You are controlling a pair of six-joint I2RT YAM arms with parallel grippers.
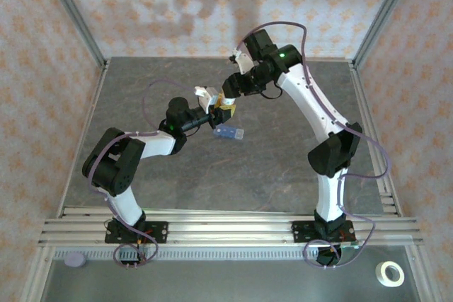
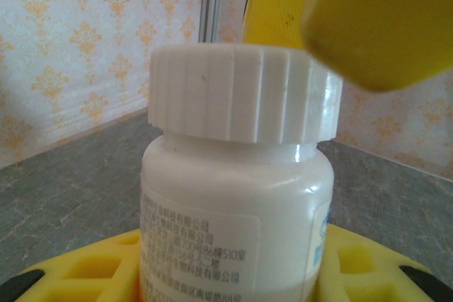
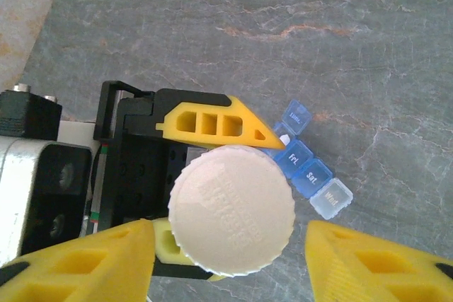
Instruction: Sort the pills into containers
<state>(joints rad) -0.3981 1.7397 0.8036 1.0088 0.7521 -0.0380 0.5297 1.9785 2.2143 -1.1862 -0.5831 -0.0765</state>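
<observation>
My left gripper (image 2: 233,277) is shut on a white pill bottle (image 2: 233,196) and holds it upright above the table; its yellow fingers (image 3: 212,124) press the bottle's sides. My right gripper (image 3: 230,249) hangs over the ribbed white cap (image 3: 232,221), open, one finger on each side with a small gap to the cap. The containers (image 3: 311,167), a blue strip of joined lidded compartments with one clear end cell, lie on the grey table just in front of the bottle. From above, the containers (image 1: 228,133) sit beneath the two meeting grippers (image 1: 223,106). The pills are hidden.
The table (image 1: 283,167) is grey stone-patterned, walled with wallpaper and metal posts. Aluminium rails (image 1: 226,224) carry both arm bases at the near edge. A tape roll (image 1: 389,274) and a purple disc (image 1: 74,259) lie on the front ledge.
</observation>
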